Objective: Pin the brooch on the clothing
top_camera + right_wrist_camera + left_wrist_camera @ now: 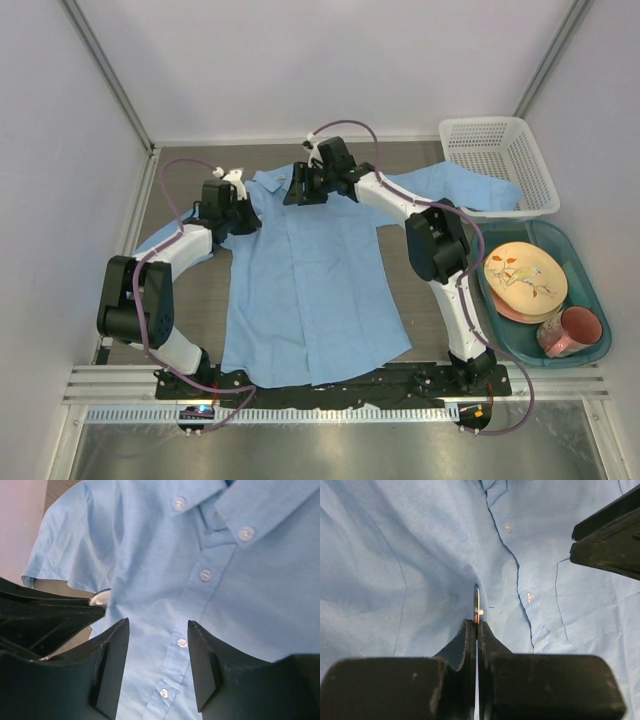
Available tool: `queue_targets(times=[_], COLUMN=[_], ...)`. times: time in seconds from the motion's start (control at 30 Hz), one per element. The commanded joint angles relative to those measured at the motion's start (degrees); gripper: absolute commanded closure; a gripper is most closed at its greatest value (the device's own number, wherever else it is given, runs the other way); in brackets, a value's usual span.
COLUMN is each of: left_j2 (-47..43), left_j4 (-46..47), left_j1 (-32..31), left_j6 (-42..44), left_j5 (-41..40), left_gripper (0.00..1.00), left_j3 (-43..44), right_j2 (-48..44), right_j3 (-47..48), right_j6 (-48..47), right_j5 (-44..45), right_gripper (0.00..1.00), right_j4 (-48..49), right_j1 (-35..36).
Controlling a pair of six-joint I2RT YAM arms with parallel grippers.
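Note:
The clothing, a light blue button-up shirt (310, 290), lies flat and face up on the table. My left gripper (245, 212) is over its right upper chest. In the left wrist view the left gripper (476, 623) is shut on the brooch (476, 600), a thin disc seen edge-on with an orange spot, its tip above the fabric (420, 555). My right gripper (297, 190) hovers by the collar. In the right wrist view the right gripper (157, 622) stands open above the button placket (182, 642) with nothing between its fingers. The brooch (100, 598) shows there as a silvery disc at the left gripper's tip.
A white mesh basket (497, 160) stands at the back right, with one sleeve over its edge. A teal tub (592, 290) at the right holds plates (525, 278) and a pink mug (572, 331). The two grippers are close together over the shirt's upper chest.

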Motion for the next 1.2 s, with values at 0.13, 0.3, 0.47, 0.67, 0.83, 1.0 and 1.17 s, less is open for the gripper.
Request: queue_targets(times=[0.13, 0.3, 0.47, 0.67, 0.83, 1.0, 1.17], left_j2=[-4.39, -5.79, -6.23, -6.15, -6.23, -5.62, -4.04], left_j4=[4.09, 3.74, 3.91, 6.11, 9.18, 10.24, 6.91], left_j1=[0.33, 1.38, 2.7, 3.84, 3.84, 3.93, 4.02], left_j6=[-1.03, -2.0, -2.17, -3.66, -5.16, -3.68, 5.37], left_j5=[3.43, 4.48, 6.33, 10.64, 12.49, 14.15, 19.42], left_gripper=[1.0, 1.0, 1.0, 1.0, 1.0, 1.0, 1.0], left_j3=[-1.09, -1.62, -1.62, -2.24, -3.03, -3.29, -1.37], right_j2=[-3.51, -2.02, -1.75, -2.28, -2.81, -5.09, -10.09], right_j3=[-7.68, -10.14, -12.34, -14.45, -15.33, -16.29, -17.08], right_j6=[-3.45, -6.43, -8.37, -9.43, -10.3, -13.63, -21.19], right_j5=[-4.03, -0.62, 2.03, 2.39, 2.38, -1.56, -4.03], right_gripper=[0.49, 0.52, 0.53, 0.54, 0.55, 0.49, 0.36], right_j4=[6.35, 6.27, 5.48, 4.69, 4.6, 5.38, 7.41], right_j1=[0.54, 0.54, 0.02, -0.42, -0.42, -0.51, -1.57])
